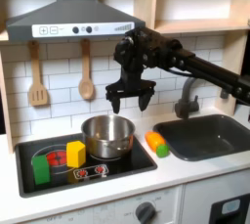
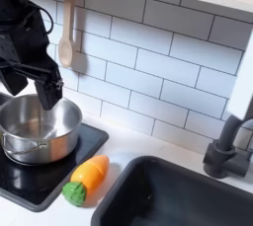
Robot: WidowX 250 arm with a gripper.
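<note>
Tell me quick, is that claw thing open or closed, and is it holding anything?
Gripper: open, fingers spread, holding nothing, hanging above the round shiny metal pot on the black stovetop.

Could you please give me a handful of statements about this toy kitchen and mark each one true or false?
1. The gripper hangs above the steel pot with its jaws apart. True.
2. The pot stands in the sink. False: it stands on the black stovetop, to the first exterior view's left of the sink.
3. The toy carrot lies on the counter between the stovetop and the sink. True.
4. The gripper grasps the wooden spoon. False: the spoon hangs on the tiled wall and the gripper holds nothing.
5. A green block and a yellow block stand on the stovetop beside the pot. True.
</note>
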